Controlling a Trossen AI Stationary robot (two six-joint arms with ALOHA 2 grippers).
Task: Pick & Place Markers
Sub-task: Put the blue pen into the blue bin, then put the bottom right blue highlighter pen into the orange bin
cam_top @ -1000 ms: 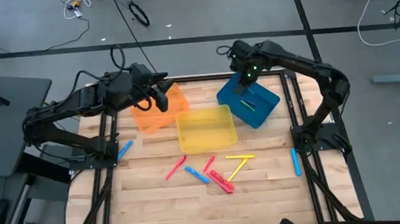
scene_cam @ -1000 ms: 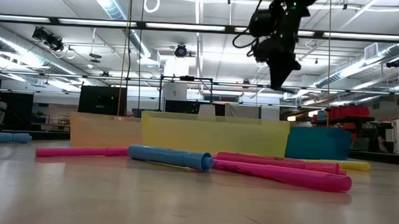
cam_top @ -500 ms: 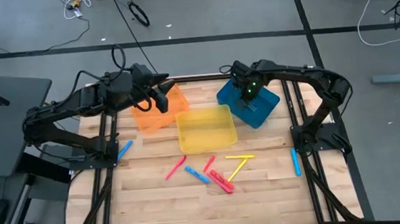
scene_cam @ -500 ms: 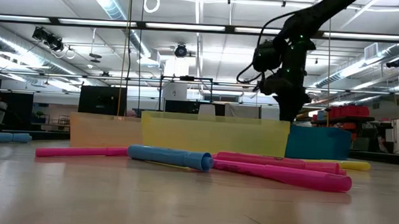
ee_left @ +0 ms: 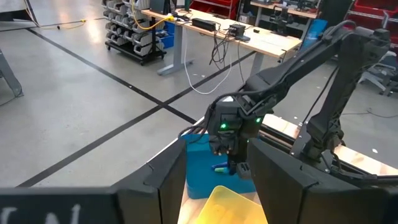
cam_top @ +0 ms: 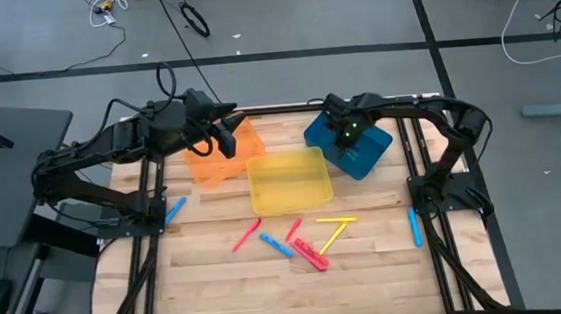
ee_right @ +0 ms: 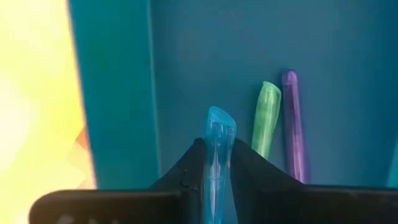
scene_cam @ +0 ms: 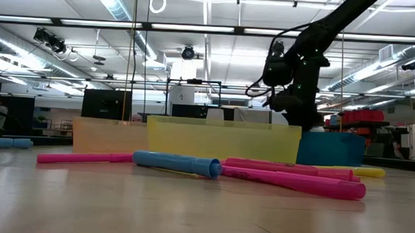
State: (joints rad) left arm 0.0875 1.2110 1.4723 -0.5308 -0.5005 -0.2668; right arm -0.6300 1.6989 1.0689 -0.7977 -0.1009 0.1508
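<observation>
A blue marker (ee_right: 217,155) is pinched between the pressed-together fingers of the right gripper (ee_right: 214,163), its tip pointing down into the blue tray (cam_top: 373,153). In the right wrist view a green marker (ee_right: 266,118) and a purple marker (ee_right: 293,124) already lie side by side on that tray's floor, just beside the held one.

On the high view the blue tray sits at about 1 o'clock on the table (cam_top: 220,282), touching the yellow tray (cam_top: 289,180) near the centre; the orange tray (cam_top: 241,140) is at 11 o'clock. The loose markers (cam_top: 302,241) lie in a scatter around 6 o'clock, pink, blue and yellow, with 1 blue marker (cam_top: 414,226) apart at 4 o'clock and another (cam_top: 174,208) at 8 o'clock.

This looks like the placing step: the marker is low over the tray and not yet let go. The next move probably calls for spreading the fingers, then lifting clear of the tray wall.

The left gripper (cam_top: 225,141) waits over the orange tray with its fingers spread.

No brand, label or readable writing shows.
</observation>
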